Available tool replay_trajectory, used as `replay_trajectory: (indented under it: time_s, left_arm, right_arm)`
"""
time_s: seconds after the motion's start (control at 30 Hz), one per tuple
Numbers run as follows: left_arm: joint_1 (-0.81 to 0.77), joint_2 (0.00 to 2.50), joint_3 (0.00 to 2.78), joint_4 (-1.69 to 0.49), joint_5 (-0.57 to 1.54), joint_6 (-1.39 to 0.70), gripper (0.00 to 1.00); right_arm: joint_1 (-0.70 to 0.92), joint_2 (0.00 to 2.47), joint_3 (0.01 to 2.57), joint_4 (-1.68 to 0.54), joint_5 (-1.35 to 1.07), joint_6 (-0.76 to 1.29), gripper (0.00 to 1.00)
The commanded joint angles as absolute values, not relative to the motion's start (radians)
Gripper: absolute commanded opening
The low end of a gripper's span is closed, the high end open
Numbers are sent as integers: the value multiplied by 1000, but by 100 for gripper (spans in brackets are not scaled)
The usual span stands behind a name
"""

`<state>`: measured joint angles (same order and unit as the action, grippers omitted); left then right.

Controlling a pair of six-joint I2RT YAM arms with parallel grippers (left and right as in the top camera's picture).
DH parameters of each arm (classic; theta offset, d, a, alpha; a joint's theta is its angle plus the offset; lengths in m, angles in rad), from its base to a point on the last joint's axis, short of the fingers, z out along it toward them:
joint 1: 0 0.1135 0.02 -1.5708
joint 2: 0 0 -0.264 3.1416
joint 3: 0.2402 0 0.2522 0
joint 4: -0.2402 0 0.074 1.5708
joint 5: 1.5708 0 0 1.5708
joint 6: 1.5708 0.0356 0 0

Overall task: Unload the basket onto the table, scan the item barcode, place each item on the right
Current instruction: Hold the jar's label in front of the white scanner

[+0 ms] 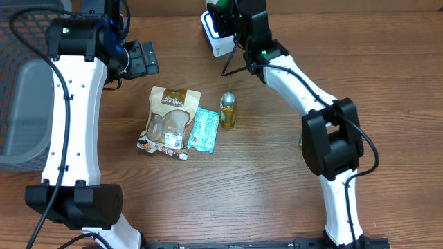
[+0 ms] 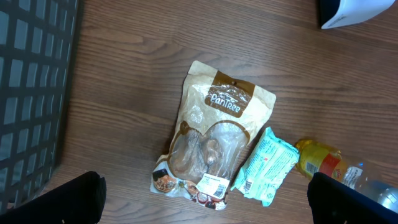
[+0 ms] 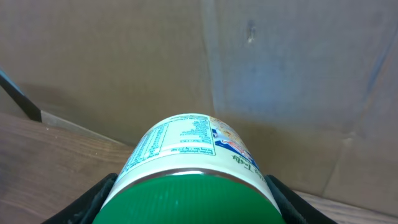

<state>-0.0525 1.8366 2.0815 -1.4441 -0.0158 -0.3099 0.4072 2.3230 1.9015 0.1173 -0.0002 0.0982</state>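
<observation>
My right gripper point(image 3: 193, 200) is shut on a white canister point(image 3: 189, 155) with a green ribbed lid, its black fingers point(image 3: 93, 202) pressing both sides. The canister's printed label faces up; I see no barcode on it. In the overhead view the right gripper point(image 1: 228, 17) holds the canister point(image 1: 221, 10) at the far table edge, right beside the white scanner point(image 1: 213, 34). My left gripper point(image 1: 142, 59) stands open, apart from everything, above the table to the left; in its wrist view the left gripper point(image 2: 211, 202) looks down on the lying goods.
On the table lie a tan snack bag point(image 1: 169, 117) point(image 2: 217, 134), a teal packet point(image 1: 205, 129) point(image 2: 268, 165) and a small yellow bottle point(image 1: 228, 111) point(image 2: 323, 160). A grey mesh basket point(image 1: 21, 83) point(image 2: 31, 81) stands at the left. A cardboard wall point(image 3: 280, 56) rises behind the scanner.
</observation>
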Motion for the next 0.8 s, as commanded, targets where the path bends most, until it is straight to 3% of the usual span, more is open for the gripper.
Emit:
replay_trajectory:
  time_s: [0.0,0.6,0.77]
  left_arm:
    - [-53,1838,2096,-1443,-10,-299,99]
    - [-52,1838,2096,-1440,-10,-299,100]
    - [-52,1838,2096,-1440,-10,-299,100]
  right_arm:
    - [410,2350,1901,169,-1,112,10]
    - [403,2467,1901,369,0,112,10]
    - [389,2505,1902,401,3,112,17]
